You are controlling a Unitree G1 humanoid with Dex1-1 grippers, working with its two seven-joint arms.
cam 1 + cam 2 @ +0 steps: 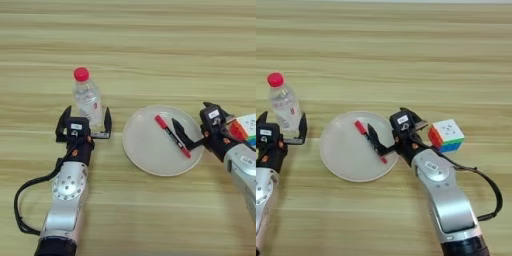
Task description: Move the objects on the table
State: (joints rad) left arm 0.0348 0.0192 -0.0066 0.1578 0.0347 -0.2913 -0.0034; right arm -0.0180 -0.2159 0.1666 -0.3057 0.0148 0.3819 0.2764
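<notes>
At left of centre, the small clear plastic bottle with red cap [87, 97] stands upright on the wide light-brown wood-grain tabletop [150, 40]. The left gripper [84, 122] sits just below it with its two black fingers spread wide, one on each side of the bottle's base; contact cannot be confirmed.

At centre, a round white shallow plate [145, 150] lies flat on the tabletop. It contains one item: the slim red marker pen [172, 136], lying diagonally from upper left to lower right across the plate's right half. The right gripper [387, 135] reaches over the plate's right rim. One black finger [374, 137] lies alongside the pen, the other is raised above the wrist. The jaws stand open and do not clamp the pen.

At right, the multicoloured puzzle cube with white face [446, 135] rests on the tabletop, just beside the right gripper's wrist and clear of the plate.

The top quarter of the frame is bare wood. The lower centre, between the two arms, is likewise open. The bottle and plate stand near each other without touching.
</notes>
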